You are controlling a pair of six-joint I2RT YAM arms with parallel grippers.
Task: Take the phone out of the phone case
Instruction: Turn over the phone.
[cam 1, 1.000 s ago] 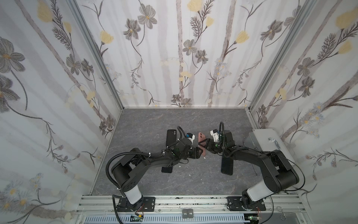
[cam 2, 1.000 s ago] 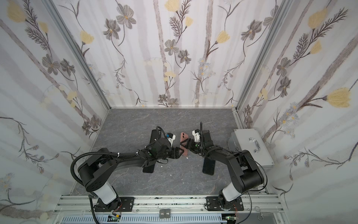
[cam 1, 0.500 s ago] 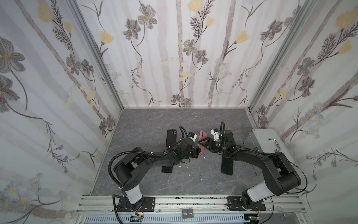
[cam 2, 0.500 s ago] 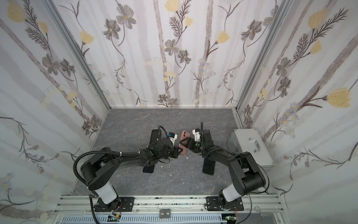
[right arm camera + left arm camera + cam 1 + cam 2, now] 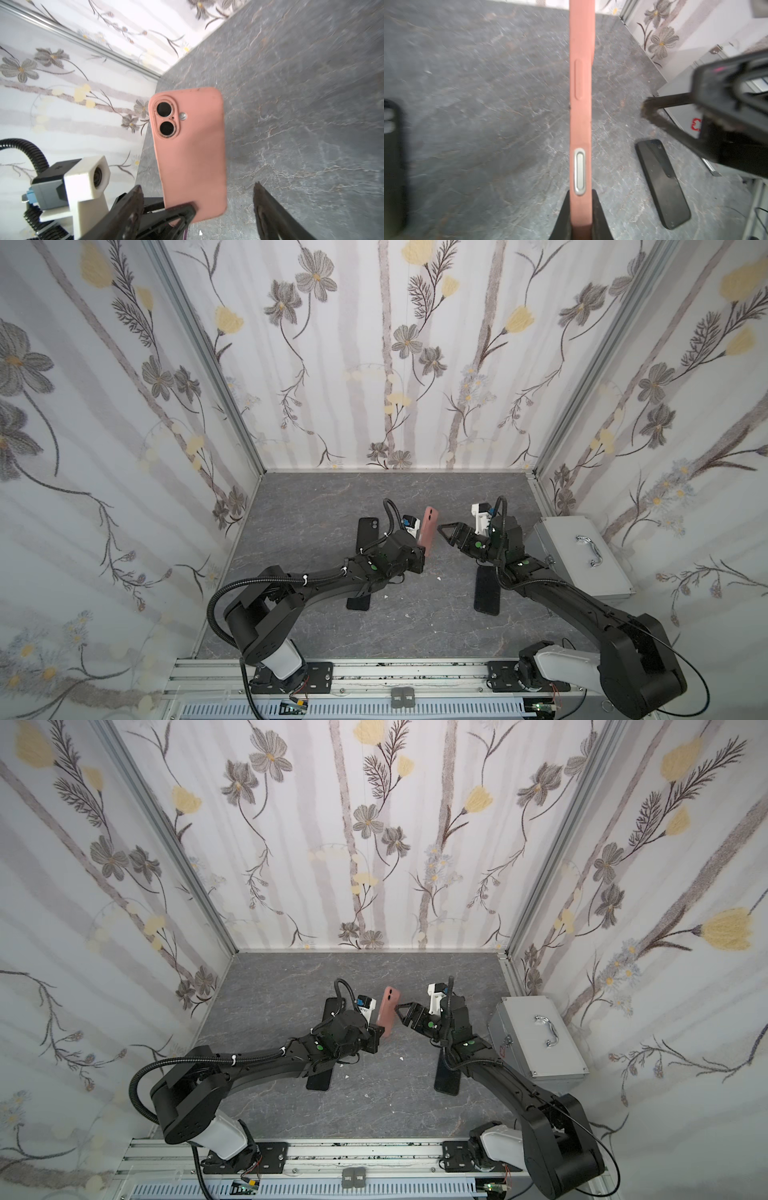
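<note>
Up off the grey counter [image 5: 316,506], the left end effector [image 5: 581,209] pinches the pink rubbery phone case [image 5: 189,149]; its screen side stays hidden. Nearby, the right end effector [image 5: 444,531] gapes empty.

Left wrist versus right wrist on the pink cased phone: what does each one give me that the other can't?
Only the left wrist view: the case's side edge with a silver button, the left gripper shut on its end, and a bare black phone lying flat. Only the right wrist view: the case's back with the two camera lenses, and the right gripper open, off the case. Both: the pink cased phone held off the grey table.
</note>
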